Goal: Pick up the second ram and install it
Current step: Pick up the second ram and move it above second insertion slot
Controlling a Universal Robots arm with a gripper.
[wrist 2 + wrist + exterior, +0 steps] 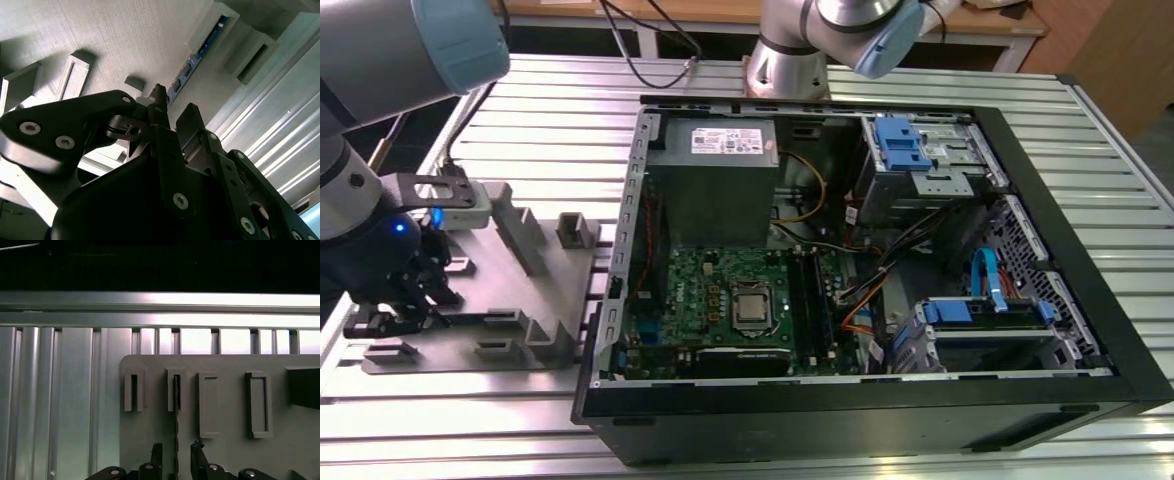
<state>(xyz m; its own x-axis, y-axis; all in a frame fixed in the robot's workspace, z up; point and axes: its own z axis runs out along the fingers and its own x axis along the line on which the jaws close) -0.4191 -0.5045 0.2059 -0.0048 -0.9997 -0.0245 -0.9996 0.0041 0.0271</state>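
My gripper (177, 454) hung low over a grey holder plate (230, 405), its fingers (157, 454) open and holding nothing. They stood one on each side of the memory stick (176, 426), with a gap on both sides. The stick stood on its thin edge, its far end in one of the plate's slots. In the second wrist view its blue-green edge (202, 50) ran between two raised blocks.

I judged that a good grasp meant centring the fingers across the stick, closing evenly on its flat faces, and keeping square to the slots.

In the exterior view, an open computer case (1110, 330) lay to the plate's right, motherboard (707, 290) exposed. A white label (720, 143) sat on the power supply (714, 190); I could not read its print.
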